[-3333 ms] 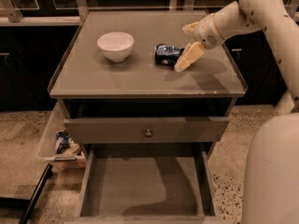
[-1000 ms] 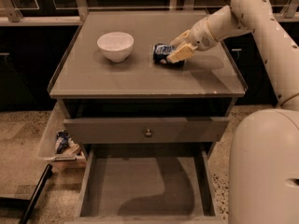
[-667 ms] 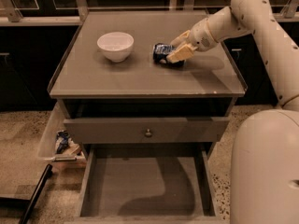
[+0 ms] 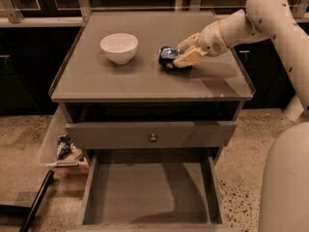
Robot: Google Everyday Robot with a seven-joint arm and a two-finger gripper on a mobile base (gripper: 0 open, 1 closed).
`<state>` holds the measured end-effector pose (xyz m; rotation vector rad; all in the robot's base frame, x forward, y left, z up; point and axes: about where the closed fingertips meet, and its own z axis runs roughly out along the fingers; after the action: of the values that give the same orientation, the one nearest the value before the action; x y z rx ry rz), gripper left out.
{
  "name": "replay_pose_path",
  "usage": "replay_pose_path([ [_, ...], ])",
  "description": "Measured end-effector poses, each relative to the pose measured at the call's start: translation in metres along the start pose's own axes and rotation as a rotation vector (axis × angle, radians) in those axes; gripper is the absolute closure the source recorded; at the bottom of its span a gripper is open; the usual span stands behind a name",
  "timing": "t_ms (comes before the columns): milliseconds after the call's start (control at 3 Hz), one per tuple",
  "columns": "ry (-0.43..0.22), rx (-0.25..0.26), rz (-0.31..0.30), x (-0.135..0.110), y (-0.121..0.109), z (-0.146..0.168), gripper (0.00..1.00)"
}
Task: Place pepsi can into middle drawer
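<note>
The pepsi can (image 4: pixel 167 55), dark blue with light markings, lies on its side on the cabinet top, right of centre. My gripper (image 4: pixel 177 53) reaches in from the right, with one cream finger in front of the can and one behind it, closed against it. The can still rests on the top. The middle drawer (image 4: pixel 149 195) is pulled out below, a wide grey tray with a bare flat floor, well below and in front of the gripper.
A white bowl (image 4: pixel 119 47) stands on the cabinet top (image 4: pixel 96 81), left of the can. A grey drawer front with a round knob (image 4: pixel 152 137) sits above the open tray. A clear bin with clutter (image 4: pixel 65 146) is on the floor at the left.
Since 3.3 s ago my gripper has moved left to the can and its fingers have closed around it. Over the last second my arm visibly moves.
</note>
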<state>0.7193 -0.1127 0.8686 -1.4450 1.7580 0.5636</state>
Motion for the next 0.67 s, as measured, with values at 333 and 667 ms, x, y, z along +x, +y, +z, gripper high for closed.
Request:
replay_pose_path([
  [333, -0.026, 0.024, -0.048, -0.011, 0.023, -0.022, 1.00],
  [667, -0.047, 0.079, -0.100, -0.017, 0.056, -0.051, 1.00],
])
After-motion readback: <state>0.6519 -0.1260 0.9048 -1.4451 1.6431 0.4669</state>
